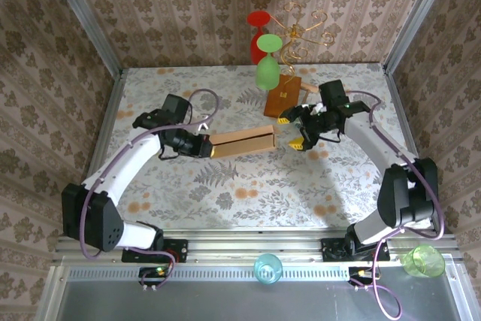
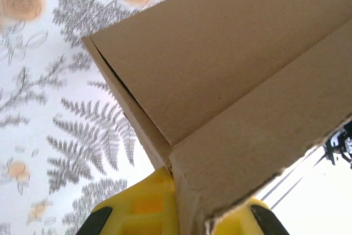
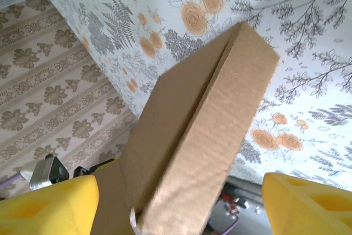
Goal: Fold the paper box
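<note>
Brown paper box (image 1: 242, 140): my left gripper (image 1: 210, 146) pinches one end, my right gripper (image 1: 290, 131) stands wide open just short of the other.

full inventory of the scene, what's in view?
paper box: 1, light brown, table centre, between the grippers
board: 1, orange-brown, just behind the box
goblets: 2, red and green, far centre by the rack
wire rack: 1, gold, far centre
cups: 2, teal and green, near rail
table: 1, floral cover
left gripper: yellow fingers, shut on box's left end
right gripper: yellow fingers, open just short of right end
</note>
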You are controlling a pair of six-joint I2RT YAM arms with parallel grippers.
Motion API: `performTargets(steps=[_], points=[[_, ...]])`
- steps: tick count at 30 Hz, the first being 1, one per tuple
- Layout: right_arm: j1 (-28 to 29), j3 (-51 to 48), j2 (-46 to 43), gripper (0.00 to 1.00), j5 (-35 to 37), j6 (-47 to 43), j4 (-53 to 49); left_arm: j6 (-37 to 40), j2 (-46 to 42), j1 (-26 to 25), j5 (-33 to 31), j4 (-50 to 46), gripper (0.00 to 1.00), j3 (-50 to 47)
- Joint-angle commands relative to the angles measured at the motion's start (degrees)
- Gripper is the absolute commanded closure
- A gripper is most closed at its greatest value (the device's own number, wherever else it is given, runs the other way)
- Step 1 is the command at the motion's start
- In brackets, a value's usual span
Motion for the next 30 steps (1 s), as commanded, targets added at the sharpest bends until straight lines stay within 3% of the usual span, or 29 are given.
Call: performTargets(steps=[1, 7, 15, 22, 30], points=[[0.9, 2.0, -3.6, 0.25, 7.6, -12.9, -4.4, -1.3, 2.1, 1.0, 1.8, -12.6, 0.96, 4.2], [8.3, 4.3, -4.7, 0.32, 16.7, -30.2, -7.3, -1.2, 6.9, 1.3, 1.1, -22.2, 0.97, 9.3], [12.9, 7.9, 1.8, 0.43, 18.8, -43.8, -8.1, 1.8, 13.6, 2.2, -0.7, -24.1, 0.98, 12.5], [13.8, 12.3, 6.1, 0.51, 21.4, -49.2, -11.3, 2.8, 17.2, 2.6, -1.2, -24.3, 0.98, 15.5], [15.6, 15.8, 8.6, 0.73, 22.2, -50.2, -12.6, 3.0, 18.7, 2.8, -1.4, -23.8, 0.97, 16.9]])
